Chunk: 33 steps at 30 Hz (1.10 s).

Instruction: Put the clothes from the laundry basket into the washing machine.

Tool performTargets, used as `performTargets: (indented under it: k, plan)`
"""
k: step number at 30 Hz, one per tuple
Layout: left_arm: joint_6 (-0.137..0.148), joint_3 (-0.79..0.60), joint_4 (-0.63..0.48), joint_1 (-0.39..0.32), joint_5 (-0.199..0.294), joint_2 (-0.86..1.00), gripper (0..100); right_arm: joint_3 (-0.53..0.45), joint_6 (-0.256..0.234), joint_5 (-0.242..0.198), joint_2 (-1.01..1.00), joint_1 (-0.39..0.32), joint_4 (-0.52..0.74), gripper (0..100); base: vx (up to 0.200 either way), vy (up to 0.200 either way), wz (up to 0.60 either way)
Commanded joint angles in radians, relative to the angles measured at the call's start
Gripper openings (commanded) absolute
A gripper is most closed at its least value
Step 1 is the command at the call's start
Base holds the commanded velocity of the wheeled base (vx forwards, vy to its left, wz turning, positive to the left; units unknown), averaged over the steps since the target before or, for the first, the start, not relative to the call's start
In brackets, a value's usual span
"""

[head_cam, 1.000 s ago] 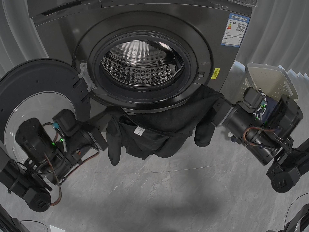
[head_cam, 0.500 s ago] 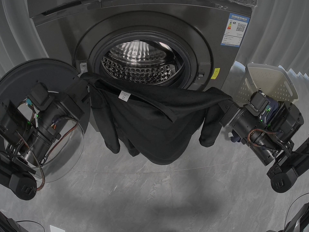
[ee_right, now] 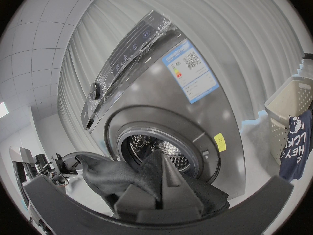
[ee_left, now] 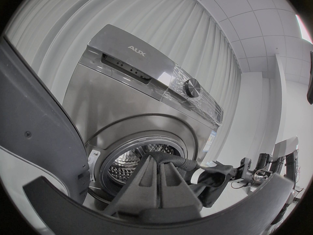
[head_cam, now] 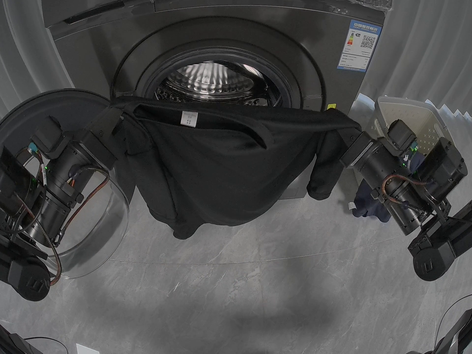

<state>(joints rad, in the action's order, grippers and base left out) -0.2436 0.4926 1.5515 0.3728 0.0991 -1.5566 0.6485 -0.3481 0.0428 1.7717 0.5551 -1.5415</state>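
Across the round mouth of the big dark grey metal washing machine [head_cam: 221, 30], a black cloth shirt [head_cam: 221, 168] is held stretched. A cream plastic laundry basket [head_cam: 418, 119] is set at 3 o'clock. The shirt is pinched tight by the left gripper [head_cam: 114, 118] at 9 o'clock and the right gripper [head_cam: 352, 137] at 3.

You see a room with soft, even light. It comes from above, where a ceiling lamp [ee_left: 304, 28] glows white. The lamp is the brightest thing. The steel drum [head_cam: 211, 82] inside the washing machine [head_cam: 98, 50] shines with bright spots. The plastic wrap [ee_left: 202, 105] on its panel glints too. The floor [head_cam: 246, 281] has a dull shine. The black garment [head_cam: 221, 173] is so dark that you can hardly see its folds. Both wrist views are round with black corners, and straight lines bend near their edges.
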Motion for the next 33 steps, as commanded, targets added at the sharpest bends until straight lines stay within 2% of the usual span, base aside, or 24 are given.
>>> performTargets:
  k: [1, 21, 23, 25, 26, 27, 33]
  plan:
    - [0.000, 0.003, 0.001, -0.005, -0.001, 0.003, 0, 0.016, 0.000, 0.000, -0.018, -0.006, 0.000, 0, 0.000, 0.000, 0.00]
    - [0.001, 0.003, -0.001, 0.011, 0.001, 0.003, 0, 0.002, -0.002, 0.000, -0.020, 0.008, 0.003, 0, 0.000, 0.000, 0.00]
    - [0.006, -0.003, -0.001, 0.035, -0.001, 0.001, 0, -0.015, -0.006, 0.000, -0.014, 0.019, 0.003, 0, 0.000, 0.000, 0.00]
    - [0.010, -0.002, 0.001, 0.098, -0.009, -0.010, 0, -0.026, -0.003, 0.000, 0.034, 0.051, 0.003, 0, 0.000, 0.000, 0.00]
    - [0.010, -0.002, 0.001, 0.098, -0.009, -0.010, 0, -0.026, -0.003, 0.000, 0.034, 0.051, 0.003, 0, 0.000, 0.000, 0.00]
    - [0.003, 0.011, -0.001, 0.129, 0.002, -0.017, 0, -0.009, -0.002, 0.000, 0.117, 0.065, 0.001, 0, 0.000, 0.000, 0.00]
    - [0.003, 0.084, -0.005, 0.179, 0.002, -0.089, 0, 0.043, 0.009, -0.009, 0.282, 0.101, 0.004, 0, 0.000, 0.000, 0.00]
